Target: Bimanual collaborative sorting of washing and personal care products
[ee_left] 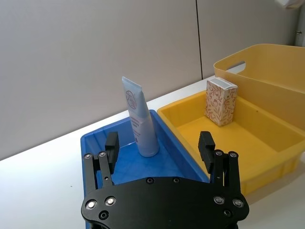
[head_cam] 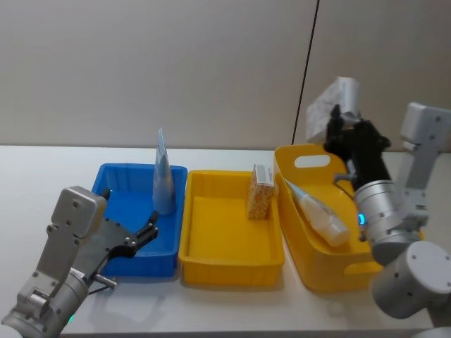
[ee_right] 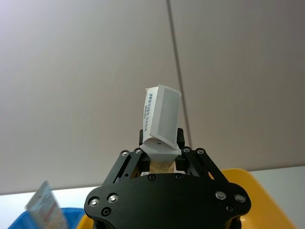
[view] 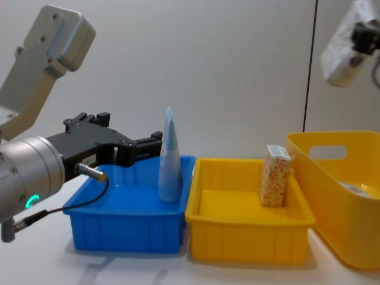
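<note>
A pale-blue tube (head_cam: 163, 177) stands upright in the blue bin (head_cam: 127, 262). My left gripper (head_cam: 130, 218) hovers open over that bin's near side, a short way from the tube (ee_left: 140, 119), nothing between its fingers (ee_left: 112, 143). A speckled cream carton (head_cam: 261, 191) stands in the yellow tray (head_cam: 229, 264). Another tube (head_cam: 320, 215) lies inside the yellow basket (head_cam: 320, 271). My right gripper (head_cam: 337, 130) is raised high above the basket's far end, shut on a pale carton (head_cam: 330, 105), which sticks out beyond the gripper (ee_right: 159, 143).
The three containers sit side by side on a white table (head_cam: 42, 176), the basket on the right being deeper with handle cut-outs. A grey wall (head_cam: 176, 63) rises behind. Bare table lies to the left of the blue bin and along the front edge.
</note>
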{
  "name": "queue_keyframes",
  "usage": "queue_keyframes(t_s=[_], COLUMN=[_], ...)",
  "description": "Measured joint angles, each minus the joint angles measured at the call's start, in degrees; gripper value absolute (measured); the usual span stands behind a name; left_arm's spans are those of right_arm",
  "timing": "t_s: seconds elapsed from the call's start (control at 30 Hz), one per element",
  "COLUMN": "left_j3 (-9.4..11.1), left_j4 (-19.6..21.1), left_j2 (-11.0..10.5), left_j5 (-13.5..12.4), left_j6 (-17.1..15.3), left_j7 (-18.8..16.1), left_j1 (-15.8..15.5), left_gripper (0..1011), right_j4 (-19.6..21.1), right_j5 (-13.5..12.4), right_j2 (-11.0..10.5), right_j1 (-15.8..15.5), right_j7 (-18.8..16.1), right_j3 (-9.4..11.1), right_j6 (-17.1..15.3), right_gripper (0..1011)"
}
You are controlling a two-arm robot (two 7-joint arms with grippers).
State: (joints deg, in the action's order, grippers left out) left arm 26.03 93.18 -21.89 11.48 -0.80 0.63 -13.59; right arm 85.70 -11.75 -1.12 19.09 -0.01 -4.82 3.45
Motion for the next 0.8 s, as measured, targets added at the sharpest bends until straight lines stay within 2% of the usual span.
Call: queue_keyframes(t_s=[0.17,0.4,0.8], left_j3=[0.0,0.0,0.0], left_j4=[0.0,0.0,0.0], left_j2=[0.0,0.0,0.0], left_j5=[0.0,0.0,0.0], left_j6=[0.0,0.0,0.0], left_j7=[0.0,0.0,0.0], left_j1=[0.0,0.0,0.0], left_gripper=[1001,1001,1001], right_j4=[1.6,3.9,6.2], right_j5=[0.2,1.4,3.0], right_j2=[-0.8,-2.2,-4.3], right_j1=[-1.0,-2.7,-4.6], right_j7=[1.2,2.9,3.6], right_j3=[2.0,4.3,5.9], right_j6=[-1.1,-5.1,-13.5], right_gripper=[255,255,255])
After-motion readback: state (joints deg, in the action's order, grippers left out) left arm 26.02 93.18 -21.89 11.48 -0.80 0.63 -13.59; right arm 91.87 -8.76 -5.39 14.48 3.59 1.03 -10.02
